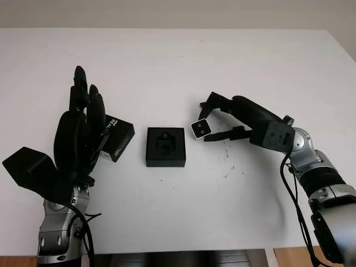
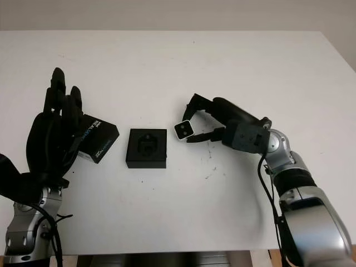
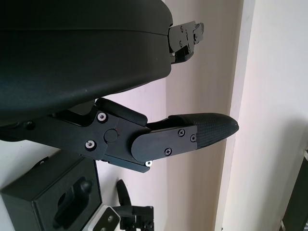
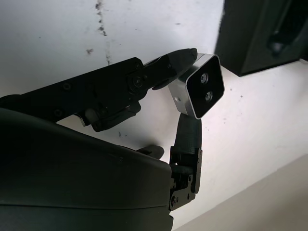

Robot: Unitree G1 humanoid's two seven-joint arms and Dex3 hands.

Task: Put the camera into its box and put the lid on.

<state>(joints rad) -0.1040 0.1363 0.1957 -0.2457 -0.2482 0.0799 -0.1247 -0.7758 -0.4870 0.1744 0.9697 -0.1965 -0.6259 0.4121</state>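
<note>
The white tabletop point(image 1: 233, 67) is big; my left hand point(image 1: 80, 133) is at 9 o'clock, open, just left of the black lid point(image 1: 118, 138); the open box point(image 1: 165, 147) sits in the middle; my right hand point(image 1: 219, 119) pinches the little camera point(image 1: 201, 128) just beside the box at 2 o'clock.
</note>
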